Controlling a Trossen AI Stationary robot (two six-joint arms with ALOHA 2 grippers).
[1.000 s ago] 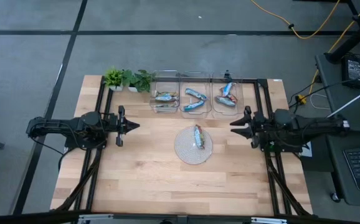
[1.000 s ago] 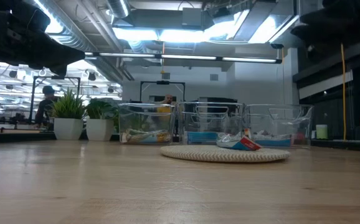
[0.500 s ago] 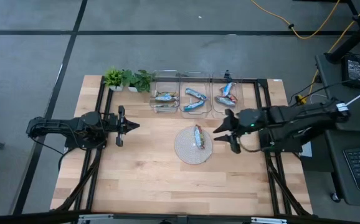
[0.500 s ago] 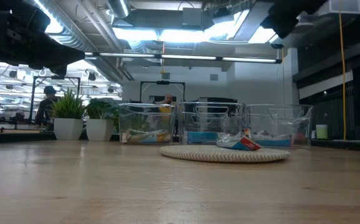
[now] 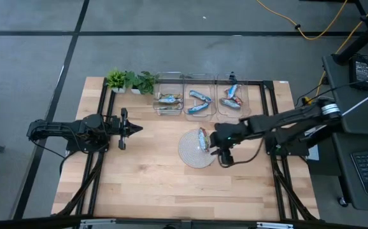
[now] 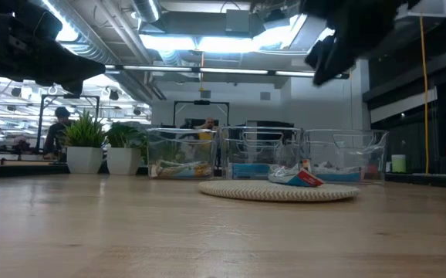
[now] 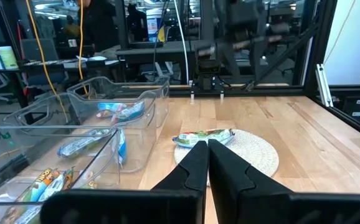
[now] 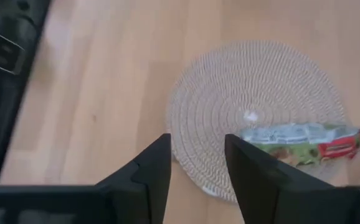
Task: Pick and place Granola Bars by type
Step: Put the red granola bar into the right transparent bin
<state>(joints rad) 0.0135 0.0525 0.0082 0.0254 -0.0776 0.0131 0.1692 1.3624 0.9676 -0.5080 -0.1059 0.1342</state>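
wooden table (image 5: pixel 146 172): three bins (image 5: pixel 197 104) hold bars (image 5: pixel 198 102); plate (image 5: pixel 189 153) holds one.

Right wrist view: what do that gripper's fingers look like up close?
The right gripper has two fingers, dark grey to black, matte, flat-faced, each tapering to a blunt angled tip. No markings or cables show on them. From above, the arm is black and slim, with a pale joint.

Bar wrappers in bins (image 5: pixel 197 102) too small to read.
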